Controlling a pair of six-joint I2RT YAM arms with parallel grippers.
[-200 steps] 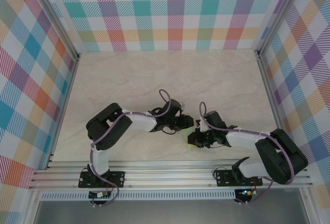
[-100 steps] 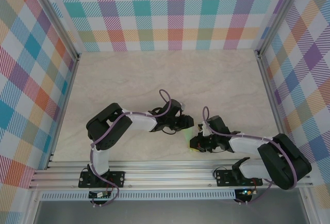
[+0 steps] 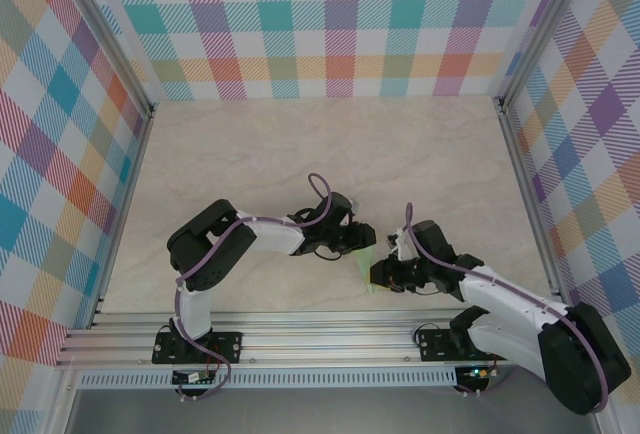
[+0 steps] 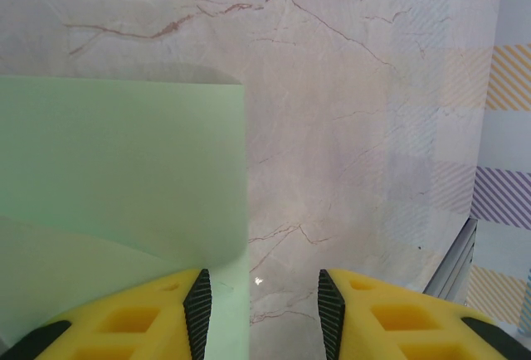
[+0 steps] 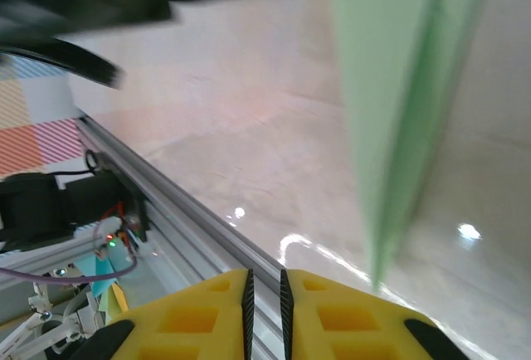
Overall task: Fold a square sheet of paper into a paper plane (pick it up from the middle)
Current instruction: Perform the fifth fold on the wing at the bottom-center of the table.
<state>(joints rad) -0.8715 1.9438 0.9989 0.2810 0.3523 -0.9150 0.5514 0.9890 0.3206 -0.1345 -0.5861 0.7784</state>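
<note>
Plainly, the right gripper point(image 5: 264, 294) has its yellow fingers almost together, with a thin slit between them and nothing in it. The pointed tip of the square sheet of paper point(image 5: 390, 86) ends just right of that slit, low in the right wrist view. The sheet shows there as a narrow creased green shape, and its long axis runs up the frame away from the fingers.

The left gripper point(image 4: 261, 314) stands with its jaws apart at the bottom of its own view. Its left finger point(image 4: 124, 318) lies over the broad green part. The sheet's straight edge runs up through the gap, with bare table point(image 4: 357, 128) to the right.

From above, the sheet is a thin sliver between the two grippers, low centre. By my reading the left arm is nearer the body of the sheet and the right arm is nearer its tip, so any next crease would run along that tip-to-body line.
</note>
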